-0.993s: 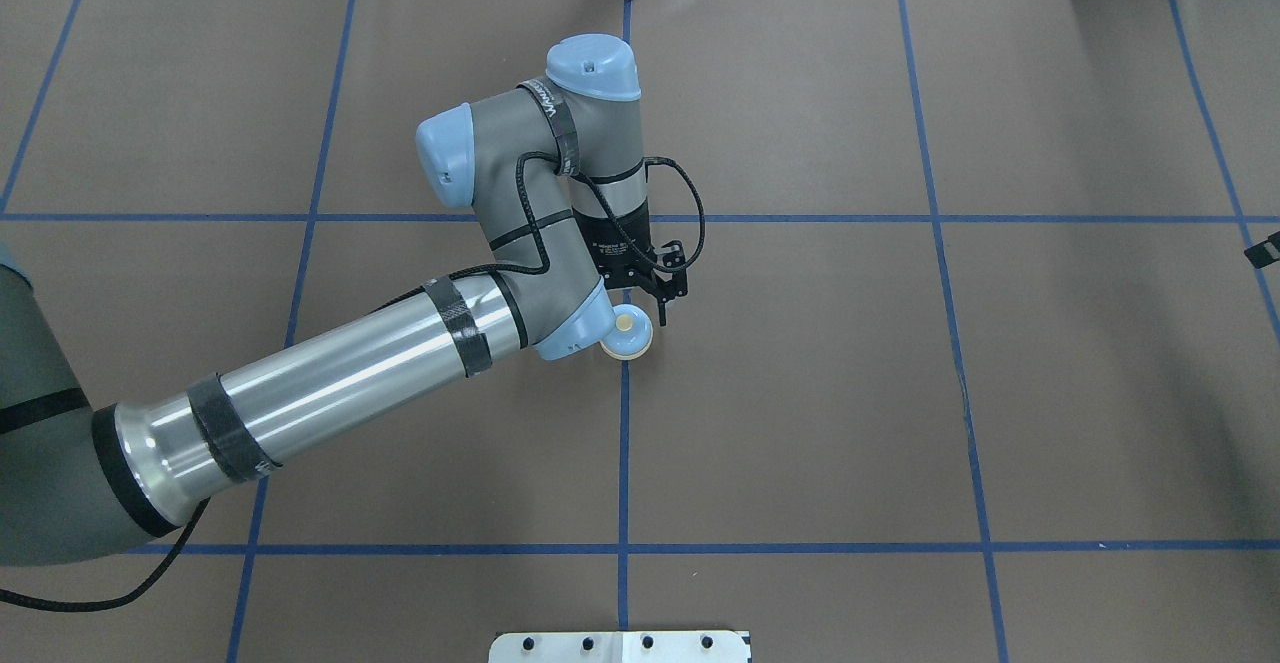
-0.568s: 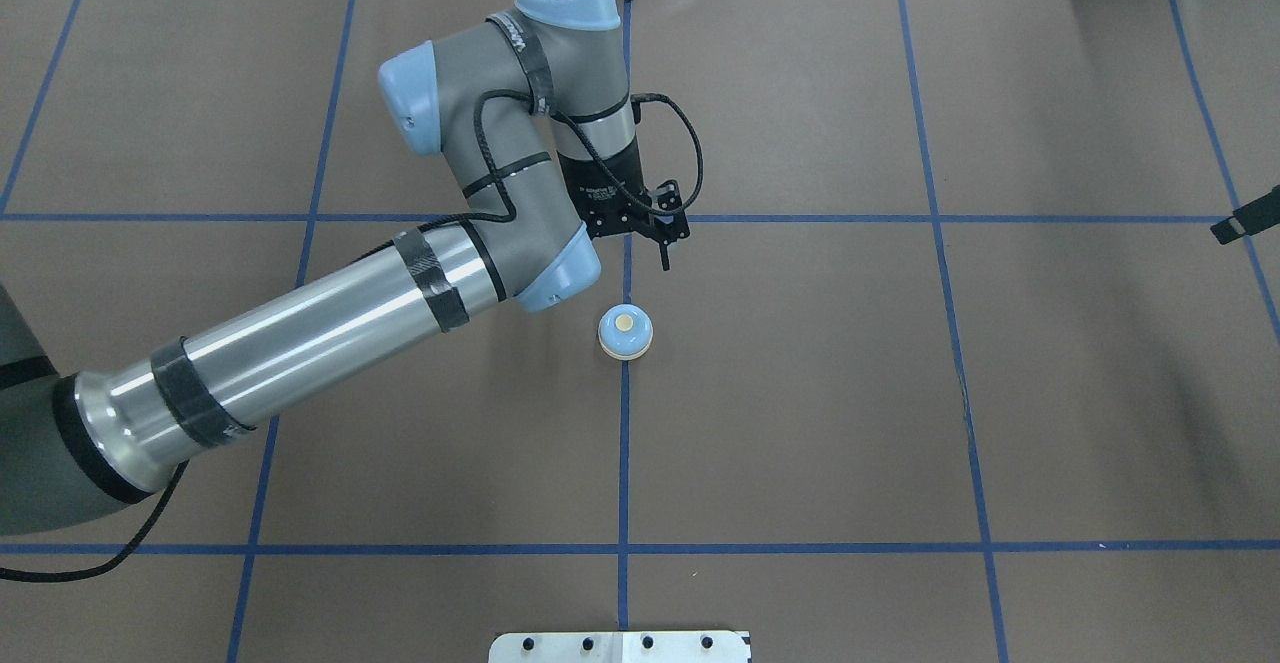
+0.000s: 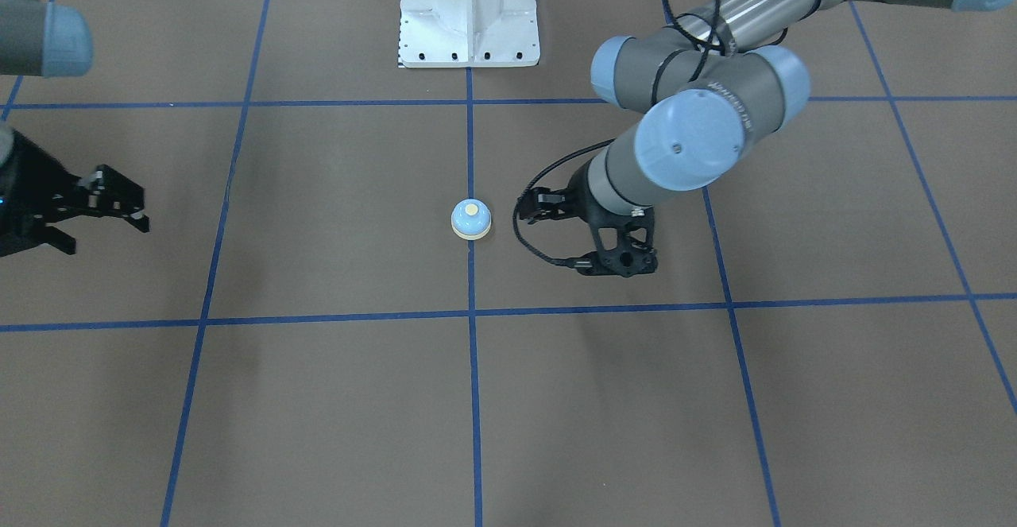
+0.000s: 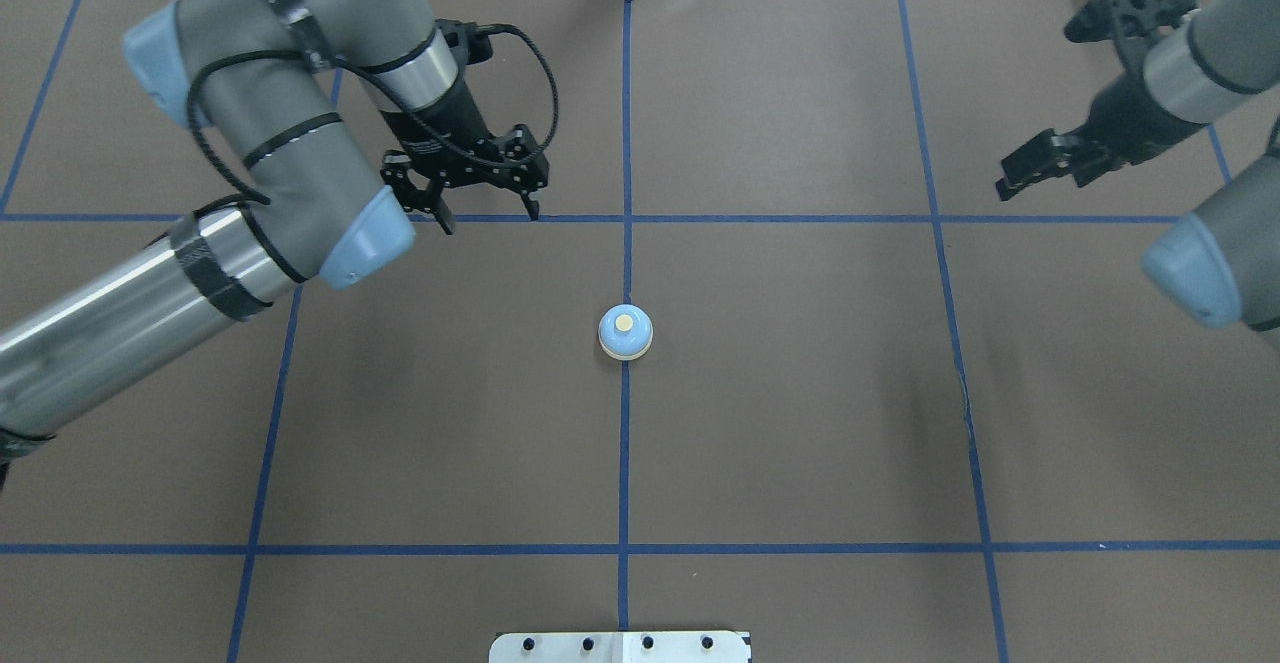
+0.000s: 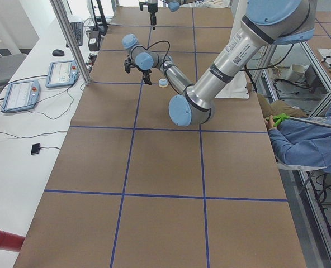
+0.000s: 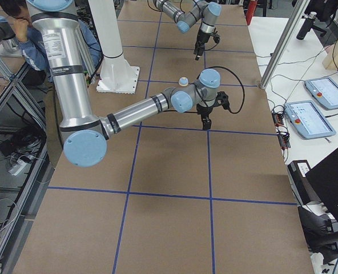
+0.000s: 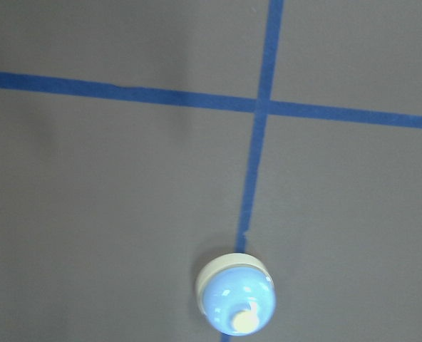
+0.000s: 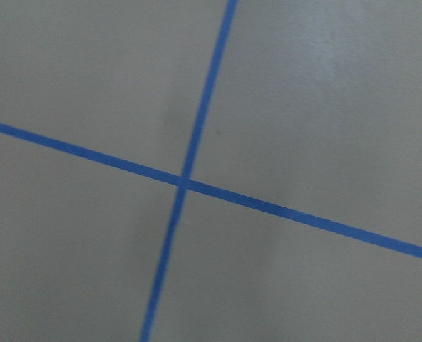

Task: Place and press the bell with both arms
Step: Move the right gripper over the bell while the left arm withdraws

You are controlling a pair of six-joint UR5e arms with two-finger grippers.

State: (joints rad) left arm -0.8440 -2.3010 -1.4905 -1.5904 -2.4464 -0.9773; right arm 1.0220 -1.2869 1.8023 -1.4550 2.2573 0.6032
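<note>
Overhead exterior: bell [image 4: 625, 331] free on surface [image 4: 800, 413], left gripper [image 4: 490, 213] spread wide, right gripper [image 4: 1037, 108] wide too. Hit it off-centre and you'll likely skid it, no ring.

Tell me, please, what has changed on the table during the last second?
The left gripper, at the bell a second ago, has risen and drawn back a little to the left, its fingers open and empty. The right gripper has come further in from the right, also open. The bell stayed on the blue line.
</note>
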